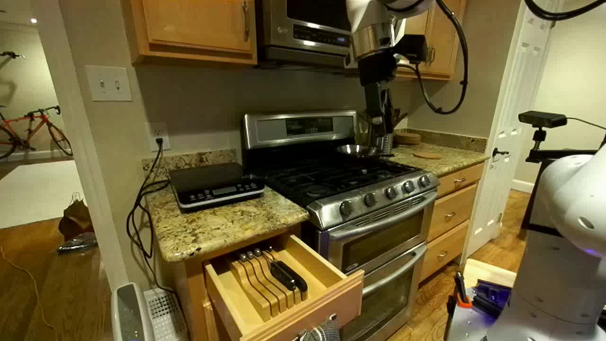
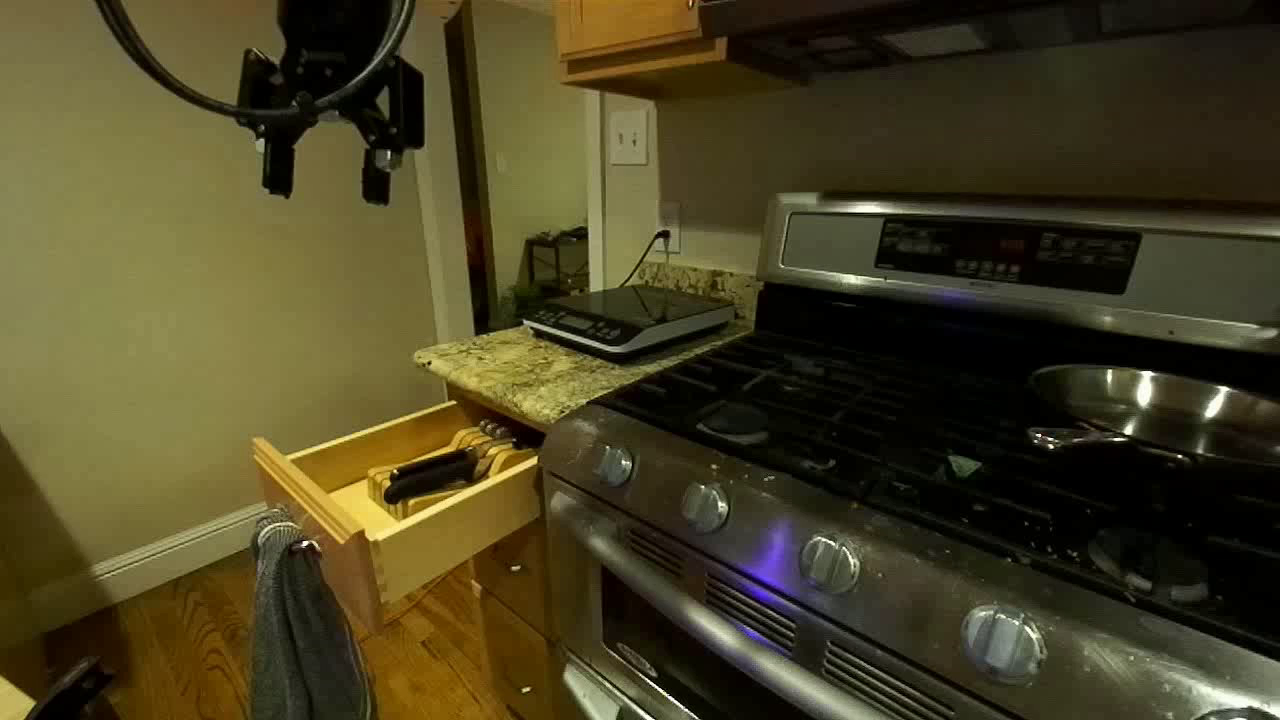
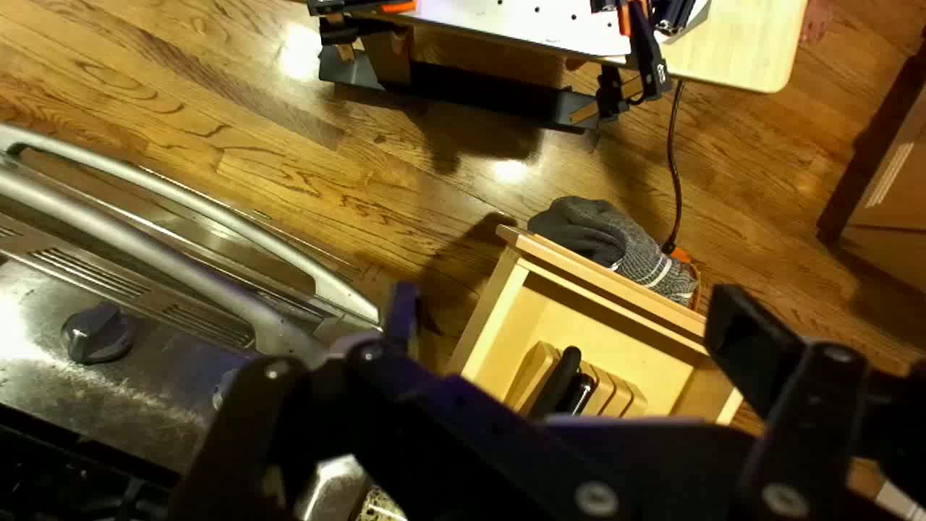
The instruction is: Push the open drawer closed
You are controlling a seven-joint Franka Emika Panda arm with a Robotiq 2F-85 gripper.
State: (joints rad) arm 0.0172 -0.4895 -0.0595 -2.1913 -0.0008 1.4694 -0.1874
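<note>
The honey-coloured wooden drawer (image 1: 348,297) stands pulled out below the counter, left of the stove; it also shows in an exterior view (image 2: 455,535) and the wrist view (image 3: 606,281). Inside lies a slotted wooden organiser (image 1: 258,286) with dark-handled knives (image 1: 284,276), also seen in an exterior view (image 2: 435,475). A grey towel (image 2: 300,630) hangs on the drawer's handle. My gripper (image 2: 327,190) is open and empty, high above the drawer and apart from it. In the wrist view the fingers (image 3: 564,307) stand wide apart, with the drawer seen between them.
The stainless stove (image 1: 378,199) stands right beside the drawer. A pan (image 2: 1160,410) sits on its burners. A black portable cooktop (image 1: 215,187) lies on the granite counter (image 1: 222,227) above the drawer. A table with equipment (image 3: 745,43) stands across the wooden floor.
</note>
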